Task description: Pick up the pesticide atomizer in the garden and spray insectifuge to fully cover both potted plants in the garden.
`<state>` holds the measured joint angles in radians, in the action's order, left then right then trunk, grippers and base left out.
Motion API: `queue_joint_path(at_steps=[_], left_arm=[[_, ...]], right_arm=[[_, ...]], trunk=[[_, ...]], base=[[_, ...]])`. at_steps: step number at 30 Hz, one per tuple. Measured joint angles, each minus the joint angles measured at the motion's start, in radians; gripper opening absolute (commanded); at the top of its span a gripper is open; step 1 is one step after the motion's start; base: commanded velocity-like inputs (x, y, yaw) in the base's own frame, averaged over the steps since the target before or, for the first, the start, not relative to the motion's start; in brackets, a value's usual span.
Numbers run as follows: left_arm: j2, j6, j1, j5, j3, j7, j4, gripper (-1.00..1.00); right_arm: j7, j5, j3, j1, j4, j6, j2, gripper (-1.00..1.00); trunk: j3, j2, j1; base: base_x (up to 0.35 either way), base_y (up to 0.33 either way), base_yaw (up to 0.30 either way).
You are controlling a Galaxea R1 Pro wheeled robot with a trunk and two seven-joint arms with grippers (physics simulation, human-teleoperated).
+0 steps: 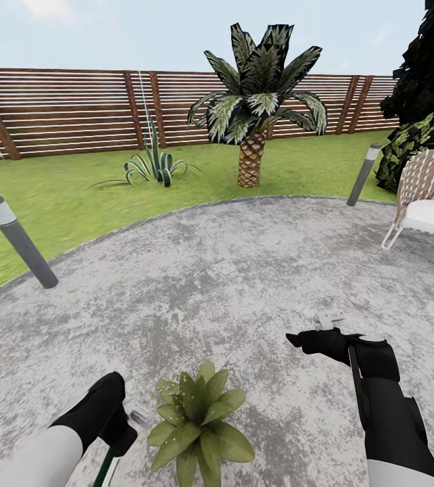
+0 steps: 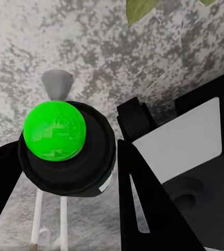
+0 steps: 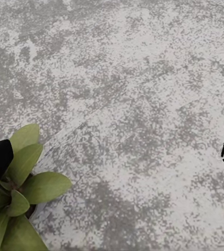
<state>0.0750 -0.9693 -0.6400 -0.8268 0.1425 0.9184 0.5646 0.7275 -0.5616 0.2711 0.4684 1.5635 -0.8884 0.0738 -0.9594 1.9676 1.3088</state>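
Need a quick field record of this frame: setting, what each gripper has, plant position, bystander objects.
setting: grey paving ringed by lawn, wooden fence behind
left gripper: shut on pesticide atomizer, its button top showing green
right gripper: open, holding nothing, over the paving
potted plant: on the paving between the two arms
other: two bollards, palm, agave, white chair

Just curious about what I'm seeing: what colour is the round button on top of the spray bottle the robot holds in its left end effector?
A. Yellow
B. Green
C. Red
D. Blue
B. In the left wrist view, the pesticide atomizer gripped by the left end effector has a bright green round button on top.
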Motion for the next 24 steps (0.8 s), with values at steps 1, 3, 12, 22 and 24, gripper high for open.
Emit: queue_joint_path(at_steps=[1,3,12,22,24], left_arm=[[-0.001,0.0,0.0,0.002,0.0,0.0,0.002,-1.0],[-0.01,0.002,0.001,0.004,0.0,0.001,0.004,-1.0],[-0.049,0.011,0.001,0.003,0.0,0.001,0.006,-1.0],[-0.044,0.014,0.003,-0.004,-0.004,0.001,-0.002,-1.0],[-0.042,0.014,0.006,-0.004,-0.004,0.001,-0.004,-1.0]], right_arm=[[0.0,0.0,0.0,0.0,0.0,0.0,0.0,1.0],[0.0,0.001,0.0,0.0,0.0,0.0,0.0,1.0],[0.0,0.0,0.002,0.0,0.001,0.0,-0.001,1.0],[0.0,-0.001,0.002,0.0,0.0,-0.001,0.0,1.0],[0.0,0.0,0.001,0.0,0.0,-0.001,0.0,1.0]], trunk=[[0.0,0.0,0.0],[0.0,0.0,0.0],[0.0,0.0,0.0],[0.0,0.0,0.0],[0.0,0.0,0.0]], base=[[0.0,0.0,-0.032],[0.0,0.0,-0.037],[0.0,0.0,-0.006],[0.0,0.0,-0.01],[0.0,0.0,-0.111]])
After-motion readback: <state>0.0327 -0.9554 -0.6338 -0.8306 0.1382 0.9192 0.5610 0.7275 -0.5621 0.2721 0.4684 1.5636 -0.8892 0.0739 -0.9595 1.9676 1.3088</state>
